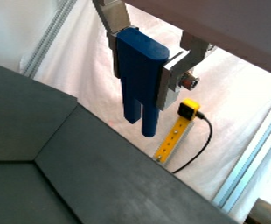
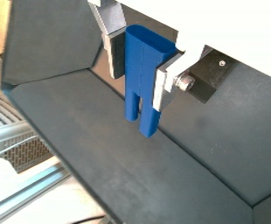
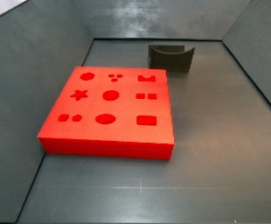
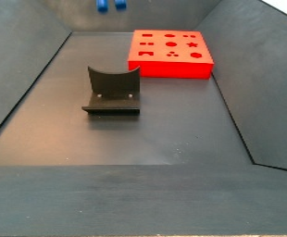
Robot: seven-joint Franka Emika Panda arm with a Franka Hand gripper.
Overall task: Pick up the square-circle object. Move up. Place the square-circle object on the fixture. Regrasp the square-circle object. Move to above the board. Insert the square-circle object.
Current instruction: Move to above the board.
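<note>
My gripper [image 1: 142, 72] is shut on the blue square-circle object [image 1: 137, 79] and holds it high in the air, its two prongs pointing down. Both wrist views show it, with the silver fingers [image 2: 163, 86] clamped on the object's blocky body [image 2: 142, 79]. In a side view only the blue prong tips [image 4: 113, 5] show at the far top edge, and the gripper itself is out of frame. The dark fixture [image 4: 111, 91] with its curved recess stands empty on the floor [image 3: 170, 57]. The red board [image 3: 108, 109] lies flat beside it [image 4: 171, 53].
Sloping dark grey walls [image 3: 33, 35] enclose the floor [image 4: 158, 139]. Outside the enclosure lie a yellow bracket with a black cable and a metal grille [image 2: 21, 153].
</note>
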